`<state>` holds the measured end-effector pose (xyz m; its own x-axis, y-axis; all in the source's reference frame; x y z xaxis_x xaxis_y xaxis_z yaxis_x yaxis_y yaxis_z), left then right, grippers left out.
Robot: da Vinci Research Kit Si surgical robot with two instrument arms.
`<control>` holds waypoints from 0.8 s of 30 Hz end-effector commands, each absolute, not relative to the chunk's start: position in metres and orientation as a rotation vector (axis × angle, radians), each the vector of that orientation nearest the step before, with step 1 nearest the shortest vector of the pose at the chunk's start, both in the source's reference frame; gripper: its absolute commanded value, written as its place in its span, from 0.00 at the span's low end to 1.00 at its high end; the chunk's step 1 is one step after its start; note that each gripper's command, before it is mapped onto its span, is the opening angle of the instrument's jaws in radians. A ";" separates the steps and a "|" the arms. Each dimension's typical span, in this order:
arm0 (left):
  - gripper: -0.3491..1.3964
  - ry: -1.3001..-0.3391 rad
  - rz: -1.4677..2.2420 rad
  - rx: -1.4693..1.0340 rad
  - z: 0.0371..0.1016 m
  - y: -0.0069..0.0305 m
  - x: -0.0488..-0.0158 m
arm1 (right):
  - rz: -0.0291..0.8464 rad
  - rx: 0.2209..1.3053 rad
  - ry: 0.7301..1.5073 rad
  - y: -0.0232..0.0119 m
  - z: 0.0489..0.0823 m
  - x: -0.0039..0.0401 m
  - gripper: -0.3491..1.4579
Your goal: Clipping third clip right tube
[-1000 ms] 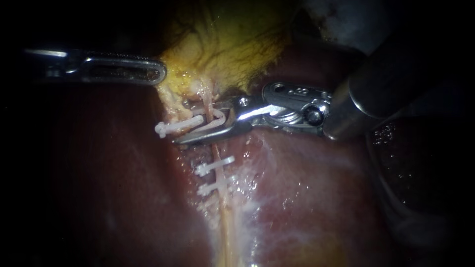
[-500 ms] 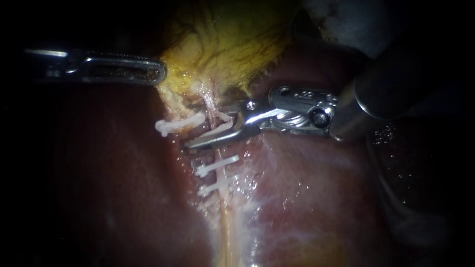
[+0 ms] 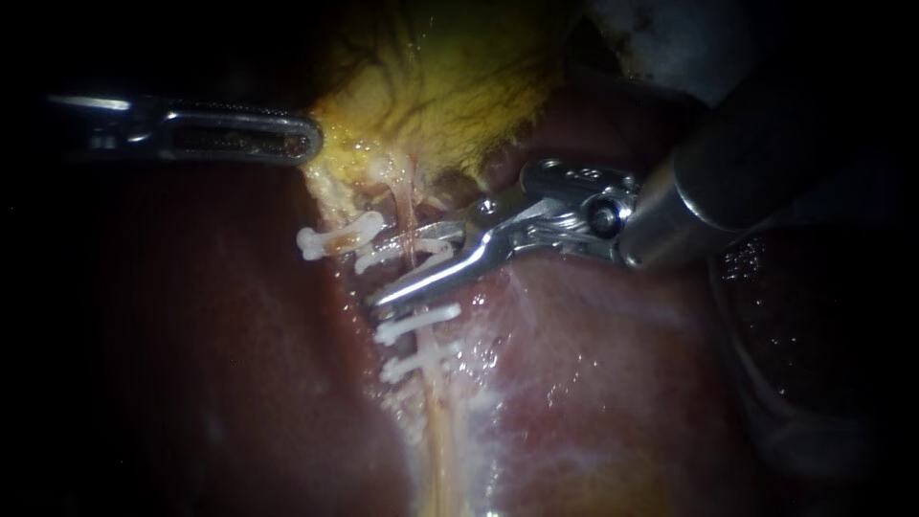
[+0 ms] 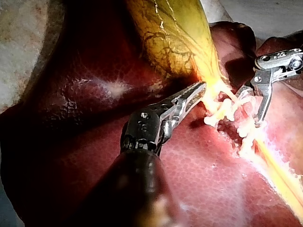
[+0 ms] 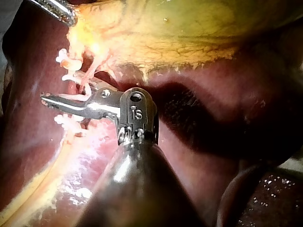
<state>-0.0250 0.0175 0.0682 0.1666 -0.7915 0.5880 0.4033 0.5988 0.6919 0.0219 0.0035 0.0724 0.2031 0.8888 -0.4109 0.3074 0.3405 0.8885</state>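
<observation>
Nearest to the endoscope, our right instrument (image 3: 395, 268) is coming in from the right over the liver (image 3: 593, 383), and its jaws are standing spread, with a clear gap between them. In this gap the third clip (image 3: 388, 255) is lying. It is sitting across the right tube (image 3: 434, 412) and is still open, with the tube between its legs. We cannot tell whether either jaw is touching the clip.

This is the relation on which the coming move is turning. The tube's long axis is running from the gallbladder (image 3: 440, 86) down toward the camera, and the jaws are crossing it almost at a right angle, one jaw on the gallbladder side of the clip and one on the camera side. We are judging that the jaws should stay with the clip round the tube and close to lock it, without dragging the tube sideways.

Just beside the lower jaw, on the camera side, two more clips (image 3: 416, 324) (image 3: 421, 362) are sitting on the same tube. A separate clip (image 3: 335, 237) is lying to the left of it.

Farther away, our left instrument (image 3: 308, 142) is pinching the yellowish edge of the gallbladder, its jaws pressed on that tissue. It is well apart from the clip, so the right instrument is the nearer one.
</observation>
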 end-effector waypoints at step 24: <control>0.00 -1.105 -0.887 0.424 0.0682 0.0176 -0.0249 | 0.712 1.152 1.382 0.0048 0.0724 0.0225 0.37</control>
